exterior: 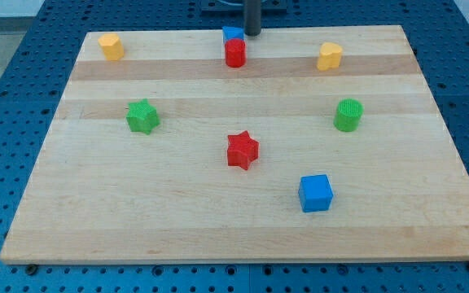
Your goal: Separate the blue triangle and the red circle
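Up top, ribbed red circle [234,54] against blue triangle [232,34].

Of the robot's body you see very little: only the rod [252,16], entering at the view's top edge. It is a straight, plain cylinder, dark grey to near black, with a smooth, slightly dull surface and a faint lighter sheen running down one side. Its width looks even along the whole visible length. My tip [252,34] ends bluntly, cut flat rather than pointed. You can make out no cables, screws, labels or markings on it. Behind its upper part sits a dark, blurred shape, too cropped for you to tell what it is.
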